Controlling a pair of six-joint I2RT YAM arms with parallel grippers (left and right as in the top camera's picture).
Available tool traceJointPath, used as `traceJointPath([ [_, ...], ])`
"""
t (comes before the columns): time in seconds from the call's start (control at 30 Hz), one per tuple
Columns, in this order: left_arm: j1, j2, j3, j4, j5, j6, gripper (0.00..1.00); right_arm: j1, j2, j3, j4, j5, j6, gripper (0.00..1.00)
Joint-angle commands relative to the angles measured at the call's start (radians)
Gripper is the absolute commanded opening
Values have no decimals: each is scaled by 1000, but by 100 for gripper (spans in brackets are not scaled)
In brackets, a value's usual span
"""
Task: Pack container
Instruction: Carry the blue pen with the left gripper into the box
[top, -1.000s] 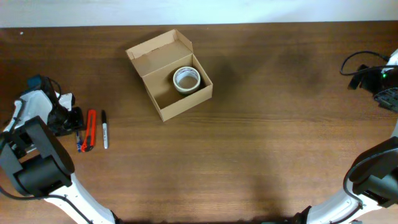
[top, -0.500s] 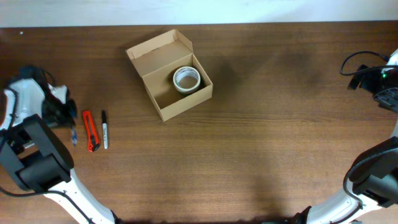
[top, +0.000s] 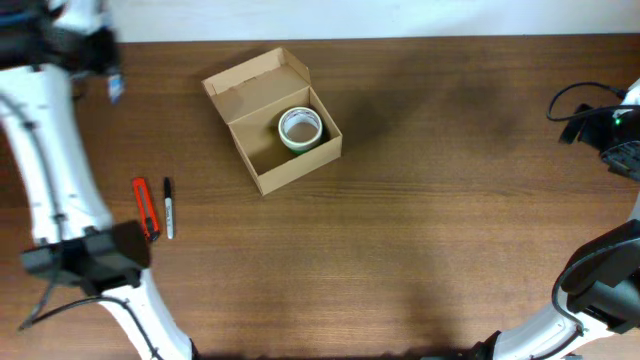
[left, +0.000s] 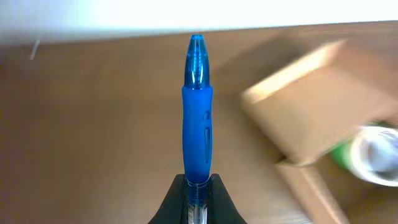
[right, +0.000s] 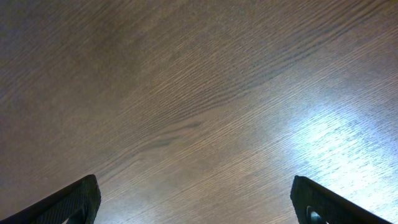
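Observation:
The container (top: 262, 92) is a tan cardboard box standing open at the table's back centre, its lid flap folded back to the left. A roll of tape (top: 300, 128) lies inside it. My left gripper (left: 196, 185) is shut on a blue pen (left: 196, 112), held up in the air at the table's far left corner, well left of the box. In the overhead view the pen (top: 115, 88) hangs below the raised arm. My right gripper (right: 199, 205) stands open over bare wood at the far right, with nothing between its fingers.
A red utility knife (top: 146, 208) and a black marker (top: 168, 207) lie side by side on the left of the table. A black cable (top: 575, 100) loops by the right arm at the right edge.
The left gripper shut on the blue pen beside the knife, lifted it off the table and carried it to the far left corner. The right arm has not moved.

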Motion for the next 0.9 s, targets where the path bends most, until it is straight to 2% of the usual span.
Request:
traceJointPath([
  [0.0,-192,-10,36,-12,60,182,2,-7,-13,-5,0,-9,4,99],
  [0.1,-341,2,34,-7,2,267,2,-7,-13,-5,0,-9,4,99],
  [0.2,-439,28,34,17,-119,269,2,-7,-13,-5,0,-9,4,99],
  [0.3,-493,66,34,18,-124,267,2,-7,-13,-5,0,-9,4,99],
  [0.5,-519,184,34,-37,-124,262,2,-7,-13,-5,0,-9,4,99],
  [0.6,-518,242,34,-87,-122,297,2,-7,-13,-5,0,-9,4,99],
  [0.87,-519,349,34,-187,-53,302,2,-7,-13,-5,0,-9,4,99],
])
